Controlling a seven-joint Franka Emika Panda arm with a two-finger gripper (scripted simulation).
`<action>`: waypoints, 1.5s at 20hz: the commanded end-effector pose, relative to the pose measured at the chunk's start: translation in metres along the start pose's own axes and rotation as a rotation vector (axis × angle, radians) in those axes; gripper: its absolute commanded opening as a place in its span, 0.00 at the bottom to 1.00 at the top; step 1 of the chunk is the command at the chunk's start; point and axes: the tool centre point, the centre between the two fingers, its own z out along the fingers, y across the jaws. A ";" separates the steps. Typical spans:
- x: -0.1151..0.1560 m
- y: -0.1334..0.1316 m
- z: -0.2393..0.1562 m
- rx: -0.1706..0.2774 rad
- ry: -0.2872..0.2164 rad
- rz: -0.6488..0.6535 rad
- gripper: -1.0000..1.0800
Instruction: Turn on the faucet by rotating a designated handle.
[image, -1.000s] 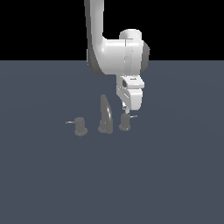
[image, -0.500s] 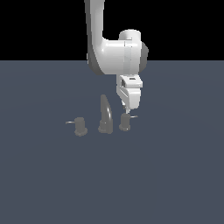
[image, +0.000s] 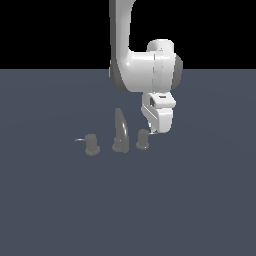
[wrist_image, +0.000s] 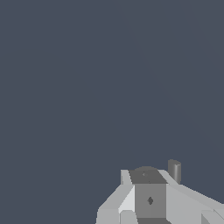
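Note:
The dull-grey faucet stands on the floor: a tall curved spout (image: 120, 131), a knob (image: 91, 145) with a leftward lever on the exterior view's left, and the designated handle (image: 143, 140) on the spout's right. My gripper (image: 152, 132) hangs just above and right of the designated handle, at its rightward lever, which the fingers mostly hide. I cannot tell whether they touch. In the wrist view the fingers (wrist_image: 146, 174) look pressed together with nothing between them, and a short grey knob (wrist_image: 174, 170) stands just beyond them.
The blue-grey floor (image: 200, 200) stretches flat around the faucet. The white arm (image: 145, 70) rises above and behind the spout.
The arm has moved down and slightly to the exterior view's right, bringing the gripper lower beside the designated handle. The faucet parts have not visibly moved.

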 end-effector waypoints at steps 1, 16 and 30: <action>0.010 0.013 0.006 -0.009 0.000 0.008 0.00; -0.001 0.046 0.005 -0.008 0.000 0.006 0.00; -0.034 0.066 0.005 -0.008 0.001 0.007 0.00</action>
